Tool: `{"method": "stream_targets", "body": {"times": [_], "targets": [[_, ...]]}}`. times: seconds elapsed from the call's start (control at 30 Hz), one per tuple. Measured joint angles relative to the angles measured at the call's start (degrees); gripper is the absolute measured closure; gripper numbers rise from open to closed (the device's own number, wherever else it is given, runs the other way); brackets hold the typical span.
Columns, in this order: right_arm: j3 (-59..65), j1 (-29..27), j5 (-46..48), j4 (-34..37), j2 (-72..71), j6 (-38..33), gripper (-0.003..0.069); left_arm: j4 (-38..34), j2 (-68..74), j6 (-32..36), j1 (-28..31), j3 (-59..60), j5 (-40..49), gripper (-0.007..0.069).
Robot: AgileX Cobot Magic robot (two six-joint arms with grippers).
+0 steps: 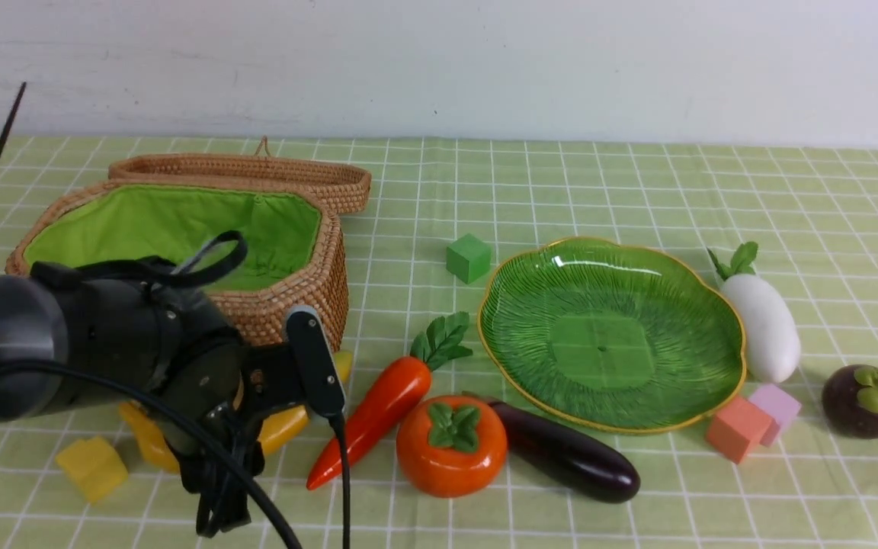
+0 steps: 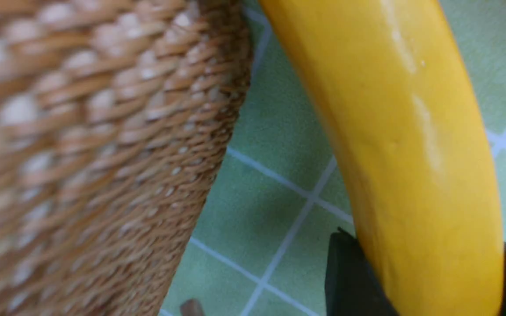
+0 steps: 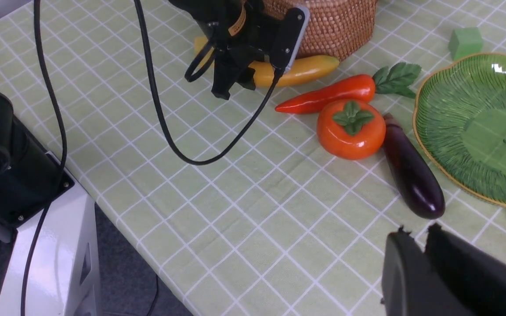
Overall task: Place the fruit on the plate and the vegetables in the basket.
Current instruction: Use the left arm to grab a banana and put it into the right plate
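Note:
My left gripper (image 2: 433, 281) is down in front of the wicker basket (image 1: 180, 229), its jaws closed against both sides of the yellow banana (image 2: 402, 131). The banana (image 1: 286, 427) lies on the cloth against the basket's front wall. The carrot (image 1: 378, 412), persimmon (image 1: 452, 446) and eggplant (image 1: 568, 454) lie together left of the green plate (image 1: 610, 335), which holds nothing. The radish (image 1: 763, 324) and mangosteen (image 1: 864, 400) lie to the plate's right. My right gripper (image 3: 415, 230) is shut and empty above the cloth near the eggplant (image 3: 411, 171); it is out of the front view.
The basket's lid (image 1: 256, 171) lies open behind it. Foam cubes sit around: green (image 1: 469, 258), yellow (image 1: 92, 467), orange (image 1: 738, 428), pink (image 1: 774, 408). The left arm's cable (image 3: 156, 109) loops over the cloth. The table's near edge (image 3: 117, 215) shows in the right wrist view.

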Motion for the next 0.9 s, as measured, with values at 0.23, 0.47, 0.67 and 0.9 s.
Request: {"method": "stream_targets", "body": {"times": [0.23, 0.47, 0.67, 0.9], "targets": [[0.00, 0.00, 0.00, 0.00, 0.00, 0.00, 0.0575, -5.58, -4.60, 1.58, -0.43, 0.00, 4.89, 0.0311], [0.00, 0.00, 0.00, 0.00, 0.00, 0.00, 0.0570, -15.76, -8.76, 6.49, -0.49, 0.06, 10.11, 0.0311], [0.00, 0.00, 0.00, 0.00, 0.00, 0.00, 0.0570, -20.99, -15.23, 9.22, -0.49, 0.17, 11.14, 0.0311], [0.00, 0.00, 0.00, 0.00, 0.00, 0.00, 0.0564, -23.89, -23.08, 9.75, -0.49, 0.17, 16.28, 0.0311]]}}
